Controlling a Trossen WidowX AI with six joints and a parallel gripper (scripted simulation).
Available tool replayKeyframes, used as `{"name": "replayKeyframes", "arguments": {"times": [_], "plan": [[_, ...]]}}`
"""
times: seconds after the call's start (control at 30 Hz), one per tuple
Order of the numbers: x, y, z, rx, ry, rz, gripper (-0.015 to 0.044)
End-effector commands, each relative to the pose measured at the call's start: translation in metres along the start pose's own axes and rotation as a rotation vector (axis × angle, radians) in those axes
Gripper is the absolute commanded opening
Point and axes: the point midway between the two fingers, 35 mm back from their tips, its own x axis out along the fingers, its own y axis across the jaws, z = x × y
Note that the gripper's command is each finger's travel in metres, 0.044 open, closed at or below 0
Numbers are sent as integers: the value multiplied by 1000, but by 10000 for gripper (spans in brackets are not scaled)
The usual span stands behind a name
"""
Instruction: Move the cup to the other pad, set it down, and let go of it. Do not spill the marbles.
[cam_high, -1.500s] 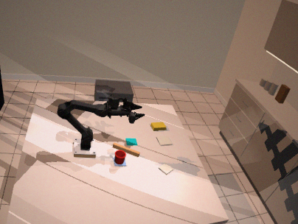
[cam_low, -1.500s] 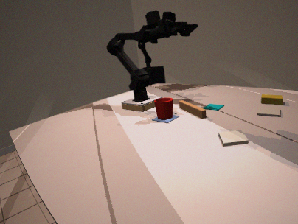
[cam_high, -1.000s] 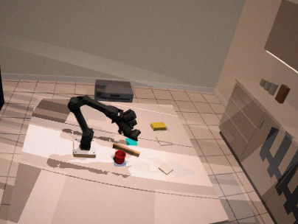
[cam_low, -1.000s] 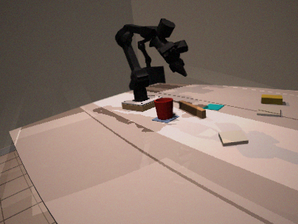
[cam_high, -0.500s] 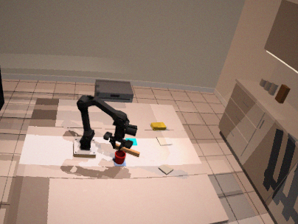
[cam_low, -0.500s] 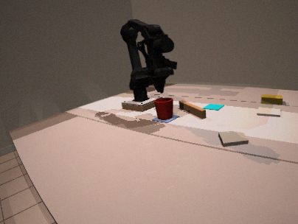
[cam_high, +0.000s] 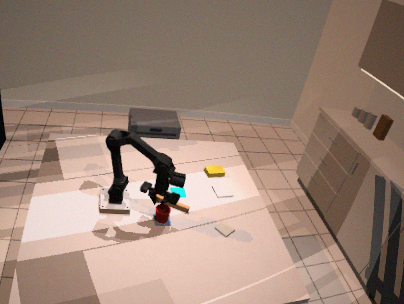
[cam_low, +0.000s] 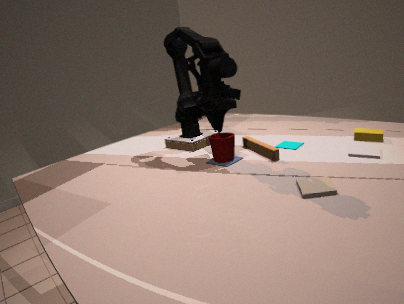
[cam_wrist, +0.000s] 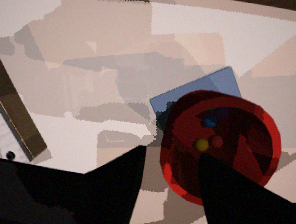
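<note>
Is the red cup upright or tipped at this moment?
Upright. The red cup stands on the blue pad, rim level and facing up; the wrist view shows marbles resting at its bottom.

The red cup (cam_low: 222, 146) has a smooth, slightly glossy plastic look, its inner wall catching light in the wrist view. The marbles (cam_wrist: 202, 145) inside look like polished glass or plastic. The blue pad (cam_wrist: 200, 92) under it is flat and matt, as is the cyan pad (cam_low: 289, 145). The table (cam_low: 200, 235) has a smooth, matt, pale surface. The arm (cam_high: 150, 152) and its pincer (cam_wrist: 172, 187) are matt black, like painted metal or plastic. The long block (cam_low: 260, 148) looks like plain wood. The yellow block (cam_low: 368, 134) looks matt, sponge-like. The floor (cam_high: 280, 145) is tiled, dull.
</note>
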Motion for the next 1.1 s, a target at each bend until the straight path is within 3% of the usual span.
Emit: {"name": "replayKeyframes", "arguments": {"times": [0.0,0.9,1.0,1.07], "plan": [[6,0,-1,-4,6,-1,148],[46,2,-1,-4,6,-1,148],[44,3,0,-1,0,3,69],[44,3,0,-1,0,3,56]]}}
